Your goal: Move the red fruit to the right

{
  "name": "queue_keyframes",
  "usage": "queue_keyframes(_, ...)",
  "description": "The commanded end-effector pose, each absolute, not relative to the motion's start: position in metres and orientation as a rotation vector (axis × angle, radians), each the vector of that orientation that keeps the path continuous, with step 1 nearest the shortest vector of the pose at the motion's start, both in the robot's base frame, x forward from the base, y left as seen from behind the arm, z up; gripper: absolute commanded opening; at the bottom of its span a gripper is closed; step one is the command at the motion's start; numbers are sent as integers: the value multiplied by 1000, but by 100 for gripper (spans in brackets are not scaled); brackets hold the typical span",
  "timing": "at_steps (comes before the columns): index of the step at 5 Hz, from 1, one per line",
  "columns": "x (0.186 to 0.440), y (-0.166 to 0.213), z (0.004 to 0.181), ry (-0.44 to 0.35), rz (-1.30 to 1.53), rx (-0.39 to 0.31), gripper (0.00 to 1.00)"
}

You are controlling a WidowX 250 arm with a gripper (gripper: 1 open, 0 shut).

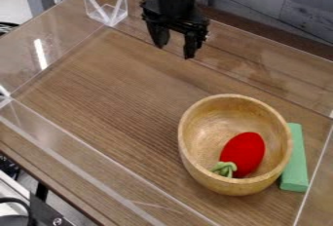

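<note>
Because the red fruit (242, 152) lies down inside the wooden bowl (205, 123), with its green stem end toward the bowl's near-left wall, any reach for it has to come from above and clear the rim. If the end effector (174, 43) descends off-centre, I judge that a finger could strike the rim and tip or shove the bowl across the wooden surface (104, 103). The fruit's rounded body also looks liable to squirt out of a shallow pinch and roll around the bowl's floor. A further risk lies to the right: the flat green block (294, 162) sits just beside the bowl, close to the clear wall, so little free room shows there, and a careless placement could land the fruit on the block or against the wall.

The end effector hangs near the far edge of the surface, pointing downward, its dark fingers spread apart and holding nothing. The fruit is well apart from it, toward the near-right corner of the view, untouched and resting in the bowl.
</note>
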State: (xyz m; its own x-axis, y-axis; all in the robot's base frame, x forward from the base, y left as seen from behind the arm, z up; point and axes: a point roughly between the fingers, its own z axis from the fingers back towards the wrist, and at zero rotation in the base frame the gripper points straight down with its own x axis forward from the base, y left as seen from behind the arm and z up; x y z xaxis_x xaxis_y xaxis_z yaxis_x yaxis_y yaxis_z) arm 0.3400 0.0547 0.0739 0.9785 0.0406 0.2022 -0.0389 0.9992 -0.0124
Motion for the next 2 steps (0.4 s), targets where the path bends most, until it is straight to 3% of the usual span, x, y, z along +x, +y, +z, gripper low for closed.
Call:
queue_keyframes(1, 352, 50, 94, -266, 48, 7, 100)
queue_keyframes(2, 362, 57, 93, -269, 22, 4, 100)
